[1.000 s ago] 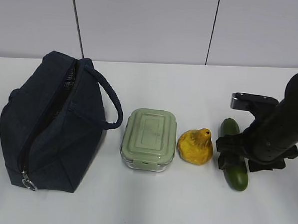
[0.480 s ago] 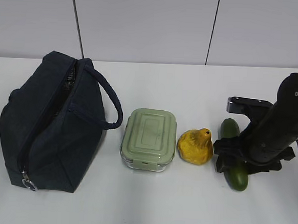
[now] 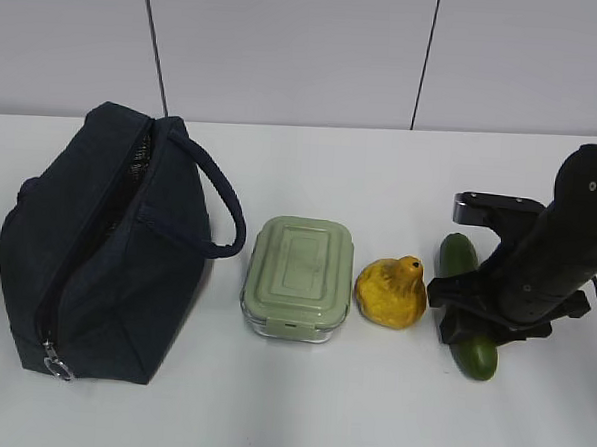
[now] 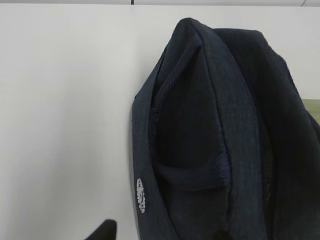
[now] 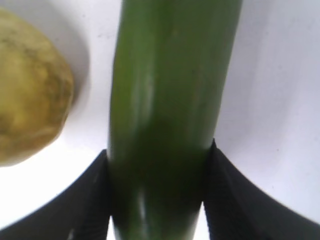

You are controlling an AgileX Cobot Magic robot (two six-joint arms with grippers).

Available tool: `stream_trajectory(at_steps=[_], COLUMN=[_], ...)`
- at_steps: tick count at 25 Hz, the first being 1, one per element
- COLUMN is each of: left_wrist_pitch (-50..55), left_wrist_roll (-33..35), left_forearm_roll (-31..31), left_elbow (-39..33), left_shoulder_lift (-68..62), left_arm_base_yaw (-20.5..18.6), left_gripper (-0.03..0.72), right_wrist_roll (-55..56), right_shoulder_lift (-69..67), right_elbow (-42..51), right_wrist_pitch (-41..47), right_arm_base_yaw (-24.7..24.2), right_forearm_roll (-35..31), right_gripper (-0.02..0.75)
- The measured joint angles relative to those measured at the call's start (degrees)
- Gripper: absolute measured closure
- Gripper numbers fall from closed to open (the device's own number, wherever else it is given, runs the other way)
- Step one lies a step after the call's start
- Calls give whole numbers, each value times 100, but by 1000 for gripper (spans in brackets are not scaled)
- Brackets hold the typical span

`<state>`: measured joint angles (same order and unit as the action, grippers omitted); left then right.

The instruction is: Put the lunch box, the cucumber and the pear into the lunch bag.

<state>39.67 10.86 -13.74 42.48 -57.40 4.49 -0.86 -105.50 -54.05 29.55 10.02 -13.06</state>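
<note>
Right gripper (image 3: 466,314) down on the white table (image 3: 381,178), its black fingers (image 5: 90,200) pressed against both sides of the cucumber (image 5: 165,115) at mid-length: clamped on it, cucumber lying on the surface. Pear (image 3: 390,291) just to the gripper's left, apart from the cucumber. Lunch box (image 3: 298,277) next beyond the pear, lid on. Lunch bag (image 3: 102,248) farthest left, zipper top gaping. Left gripper: only a dark tip (image 4: 102,231) visible near the bag; part open, holding nothing.

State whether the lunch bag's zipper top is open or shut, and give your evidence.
Open. The lunch bag gapes along its top; the left wrist view looks into its dark interior.
</note>
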Motion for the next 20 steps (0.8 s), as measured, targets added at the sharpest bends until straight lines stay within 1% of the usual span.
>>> stream_trajectory(at_steps=[4, 7, 10, 12, 17, 20], left_wrist_pitch=[-5, 76, 248, 333, 476, 458], left_wrist_roll=[12, 222, 557, 830, 1389, 1591], left_forearm_roll=[0, -109, -434, -677, -1296, -1470], left_elbow=[0, 0, 0, 0, 0, 0], left_shoulder_lift=[-69, -69, -98, -195, -464, -578], left_arm_base_yaw=[0, 0, 0, 0, 0, 0], left_gripper=[337, 337, 337, 337, 337, 337], right_wrist_roll=[0, 129, 356, 397, 447, 447], right_shoulder_lift=[11, 100, 253, 337, 569, 709], right_elbow=[0, 0, 0, 0, 0, 0], right_wrist_pitch=[0, 0, 12, 38, 83, 110], right_arm_base_yaw=[0, 0, 0, 0, 0, 0], right_forearm_roll=[9, 214, 523, 615, 716, 786], right_gripper=[371, 372, 372, 372, 372, 372])
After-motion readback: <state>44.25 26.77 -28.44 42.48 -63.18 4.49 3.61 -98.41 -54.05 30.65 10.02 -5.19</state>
